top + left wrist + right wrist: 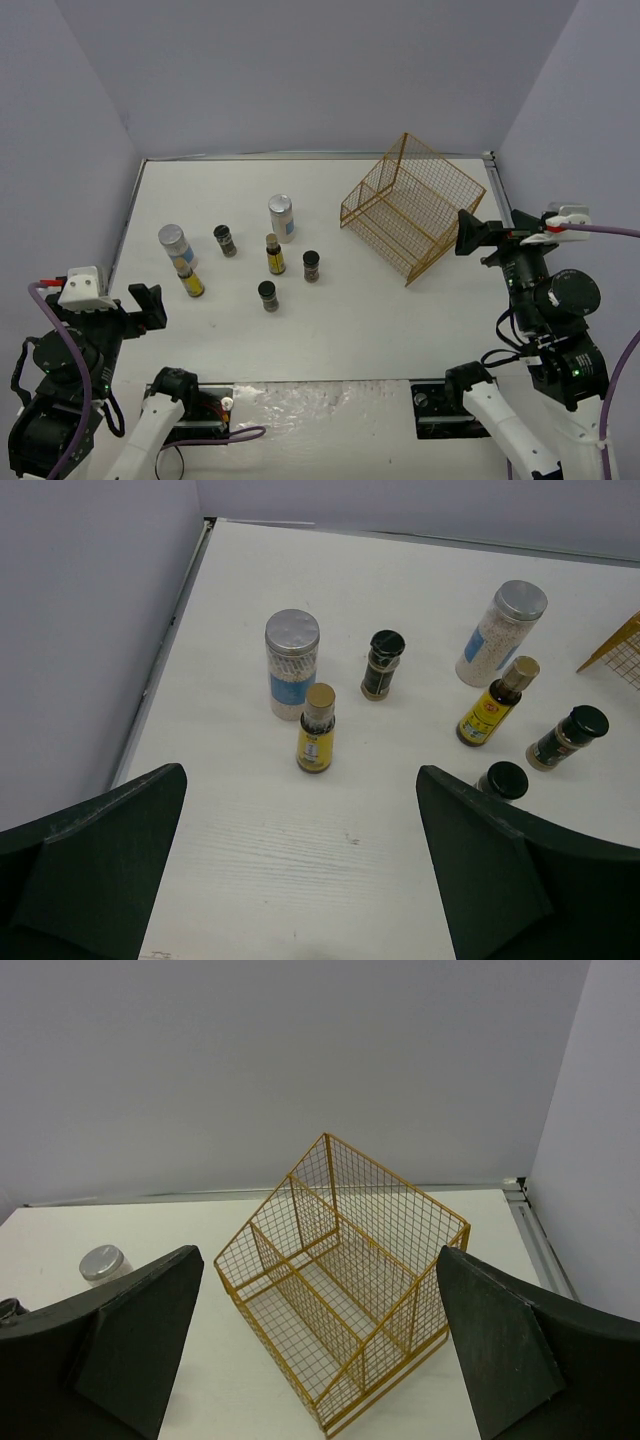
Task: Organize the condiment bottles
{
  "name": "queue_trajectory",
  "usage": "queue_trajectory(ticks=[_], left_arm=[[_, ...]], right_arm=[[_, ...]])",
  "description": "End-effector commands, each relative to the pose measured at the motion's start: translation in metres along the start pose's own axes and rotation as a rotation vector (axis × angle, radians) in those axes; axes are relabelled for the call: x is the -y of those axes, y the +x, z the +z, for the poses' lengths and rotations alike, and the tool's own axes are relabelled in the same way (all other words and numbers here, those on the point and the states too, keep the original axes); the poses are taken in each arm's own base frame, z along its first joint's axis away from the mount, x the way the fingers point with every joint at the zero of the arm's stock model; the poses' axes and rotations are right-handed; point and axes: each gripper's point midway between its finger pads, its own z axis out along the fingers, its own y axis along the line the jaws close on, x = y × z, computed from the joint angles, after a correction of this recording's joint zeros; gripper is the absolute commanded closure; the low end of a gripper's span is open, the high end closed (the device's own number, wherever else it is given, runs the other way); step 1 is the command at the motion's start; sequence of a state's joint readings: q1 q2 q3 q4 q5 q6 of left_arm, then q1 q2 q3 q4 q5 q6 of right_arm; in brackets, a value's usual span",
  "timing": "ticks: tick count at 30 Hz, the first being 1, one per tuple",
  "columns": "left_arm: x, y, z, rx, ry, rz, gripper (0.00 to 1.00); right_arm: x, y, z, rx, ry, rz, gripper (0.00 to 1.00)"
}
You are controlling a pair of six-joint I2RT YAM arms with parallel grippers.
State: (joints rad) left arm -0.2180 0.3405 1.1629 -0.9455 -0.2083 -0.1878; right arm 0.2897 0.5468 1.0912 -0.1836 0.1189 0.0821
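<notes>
From my seat nothing is sorted yet. The left fingers (148,306) are spread wide and empty over the near left of the white counter (360,330), and the right fingers (470,232) are likewise wide apart and hold nothing, off to the right. All seven condiment bottles stand upright and loose on the left half, none touching another. Closest to me is the nearest black-capped jar (268,295), short, dark and round. Left of it stands the left yellow-labelled bottle (190,281), slim with a tan cap. A step farther come the right black-capped jar (311,265) and the middle yellow-labelled bottle (274,254). Behind them are the far black-capped jar (225,240) and the left silver-lidded jar (173,241), which is wider and clear-walled, with pale grainy contents, a blue label and a metal lid. Farthest of the group is the far silver-lidded jar (282,216). Beyond, on the far right, the wire basket (410,205) sits tilted, a gold mesh box with a divider inside and nothing in it. I judge that the whole job remains: every bottle is yet to be picked up and placed, presumably into that basket.
</notes>
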Motion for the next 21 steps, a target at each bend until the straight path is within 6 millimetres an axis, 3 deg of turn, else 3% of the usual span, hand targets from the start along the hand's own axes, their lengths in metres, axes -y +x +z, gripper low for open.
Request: queue_trajectory(ticks=[1, 6, 12, 17, 21], left_arm=[[0.005, -0.013, 0.007, 0.022, 0.014, 0.014, 0.03], [0.011, -0.01, 0.017, -0.001, 0.027, 0.012, 0.03], [0.014, -0.01, 0.025, 0.006, 0.032, 0.011, 0.03], [0.026, -0.013, 0.037, 0.006, 0.076, 0.006, 0.03], [0.03, -0.012, 0.049, 0.002, 0.077, 0.006, 0.03]], right_arm=[[-0.015, -0.019, -0.001, 0.079, -0.086, 0.0, 0.0], [-0.025, -0.007, 0.001, 0.05, -0.142, -0.018, 0.0], [-0.04, 0.011, 0.017, -0.038, -0.203, -0.007, 0.0], [-0.065, 0.03, 0.046, -0.189, -0.293, 0.031, 0.0], [-0.083, 0.058, 0.069, -0.294, -0.348, 0.07, 0.0]])
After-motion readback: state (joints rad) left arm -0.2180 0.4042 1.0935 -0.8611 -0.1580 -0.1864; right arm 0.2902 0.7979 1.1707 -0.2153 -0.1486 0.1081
